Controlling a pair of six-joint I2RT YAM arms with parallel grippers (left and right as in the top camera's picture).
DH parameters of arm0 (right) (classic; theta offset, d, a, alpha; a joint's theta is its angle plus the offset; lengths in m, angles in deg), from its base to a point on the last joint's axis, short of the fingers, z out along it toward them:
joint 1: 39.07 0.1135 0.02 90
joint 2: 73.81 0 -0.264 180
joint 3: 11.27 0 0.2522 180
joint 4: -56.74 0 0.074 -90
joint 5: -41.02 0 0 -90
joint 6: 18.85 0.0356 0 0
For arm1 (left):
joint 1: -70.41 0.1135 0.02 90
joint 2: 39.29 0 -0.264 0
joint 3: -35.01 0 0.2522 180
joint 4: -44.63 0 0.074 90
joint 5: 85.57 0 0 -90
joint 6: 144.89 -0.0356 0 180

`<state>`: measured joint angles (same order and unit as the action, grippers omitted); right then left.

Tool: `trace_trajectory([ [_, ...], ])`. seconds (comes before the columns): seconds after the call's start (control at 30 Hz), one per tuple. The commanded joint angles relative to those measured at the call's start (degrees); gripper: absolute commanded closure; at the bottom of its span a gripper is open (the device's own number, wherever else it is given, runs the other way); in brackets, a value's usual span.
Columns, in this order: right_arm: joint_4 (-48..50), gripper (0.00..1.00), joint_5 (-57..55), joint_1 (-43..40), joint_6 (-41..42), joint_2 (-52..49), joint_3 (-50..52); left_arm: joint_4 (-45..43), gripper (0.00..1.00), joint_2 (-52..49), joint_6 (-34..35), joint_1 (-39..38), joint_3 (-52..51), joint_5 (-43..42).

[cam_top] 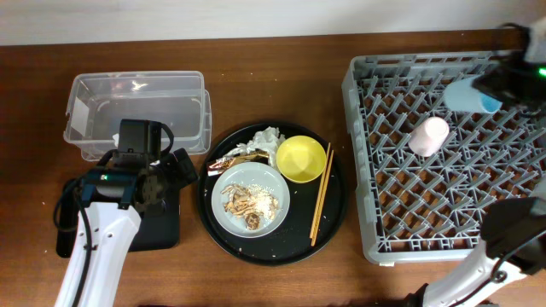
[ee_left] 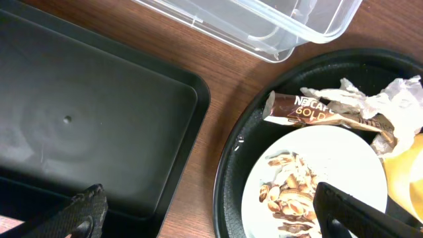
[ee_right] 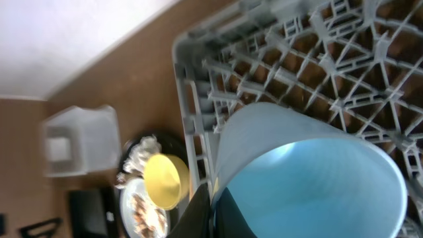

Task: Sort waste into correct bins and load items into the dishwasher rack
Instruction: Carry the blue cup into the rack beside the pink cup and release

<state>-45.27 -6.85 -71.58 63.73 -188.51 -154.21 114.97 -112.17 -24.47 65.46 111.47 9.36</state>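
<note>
One large grey dishwasher rack (cam_top: 360,170) sits at the right of the surface, a pink cup (cam_top: 428,135) lying on its pegs. Left of it, the round black tray (cam_top: 336,209) carries the plate (cam_top: 275,182) of scraps (cam_top: 243,203), yellow bowl (cam_top: 301,159), chopsticks (cam_top: 320,196), wrapper (cam_top: 231,160) and tissue (cam_top: 266,136). The right claw (cam_top: 490,89) is clamped on the light-blue cup (cam_top: 467,94) above the rack's far edge. The left claw (ee_left: 218,218) gapes wide, above the edge of the flat black tray (ee_left: 86,125).

Worktop (cam_top: 256,85): brown wood, carrying everything in view.
Round tray (cam_top: 336,203): black and glossy, sitting flat near the worktop's middle, its raised rim catching the light.
Wall (cam_top: 213,17): pale, running along the worktop's far edge.
</note>
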Motion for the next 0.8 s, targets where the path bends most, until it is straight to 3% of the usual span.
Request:
trace_trajectory([
  [0.0, 5.57, 0.96, 20.55, -5.6, -7.76, -0.11, 9.4, 0.09, 0.01, 0.37, -0.48, 0.24, 0.87, 0.04],
  [0.13, 20.39, 0.96, 32.26, -8.52, -7.89, -0.13, 22.34, 0.09, 0.01, 0.37, -0.48, 0.24, 0.87, 0.04],
  [0.3, 39.39, 0.96, 32.26, -10.08, 7.34, -0.17, 32.98, 0.09, 0.01, 0.37, -0.48, 0.24, 0.87, 0.04],
  [0.43, 42.03, 0.96, 31.45, -10.38, 8.35, -0.22, 36.0, 0.07, 0.01, 0.37, -0.46, 0.24, 0.87, 0.04],
  [0.63, 39.17, 0.96, 18.29, -10.32, 11.26, -1.22, 36.15, 0.09, 0.01, 0.37, -0.48, 0.24, 0.87, 0.04],
  [0.77, 39.76, 0.96, 19.06, -10.32, 10.69, -3.17, 36.15, 0.09, 0.0, 0.37, -0.48, 0.24, 0.87, 0.04],
])
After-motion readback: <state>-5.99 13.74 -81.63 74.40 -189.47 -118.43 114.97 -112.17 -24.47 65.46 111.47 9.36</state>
